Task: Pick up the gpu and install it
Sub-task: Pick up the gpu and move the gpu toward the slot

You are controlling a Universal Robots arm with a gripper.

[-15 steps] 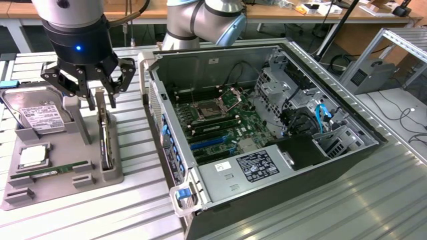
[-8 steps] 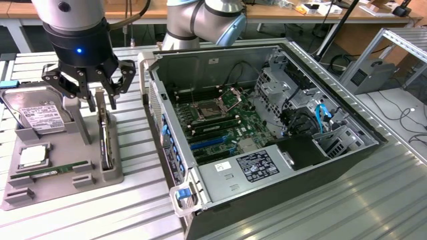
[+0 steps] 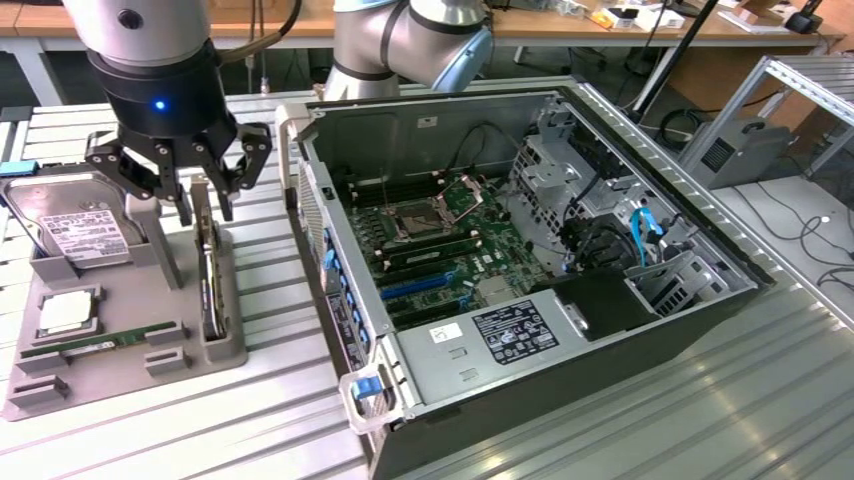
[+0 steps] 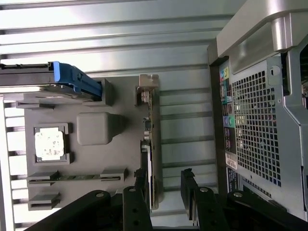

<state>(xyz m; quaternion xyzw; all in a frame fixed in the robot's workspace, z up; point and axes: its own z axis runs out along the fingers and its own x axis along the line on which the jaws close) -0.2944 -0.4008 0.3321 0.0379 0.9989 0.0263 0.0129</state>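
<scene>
The gpu (image 3: 208, 262) is a thin black card standing on edge in a slot of the grey holder tray (image 3: 127, 375), on the exterior view's left. My gripper (image 3: 198, 200) hangs right over the card's far end, open. Its black fingers (image 3: 230, 180) straddle the card's top edge. In the wrist view the gpu (image 4: 151, 139) runs edge-on with its silvery bracket (image 4: 148, 84) at one end. There the gripper (image 4: 166, 190) has the card between its fingers (image 4: 188, 192), close to one pad and apart from the other.
The open computer case (image 3: 627, 300) lies to the tray's right in the exterior view, motherboard (image 3: 447, 245) exposed; its perforated rear panel (image 4: 255, 125) is in the wrist view. The tray also holds a hard drive (image 3: 78, 232), a processor (image 3: 64, 312) and a memory stick (image 3: 100, 342).
</scene>
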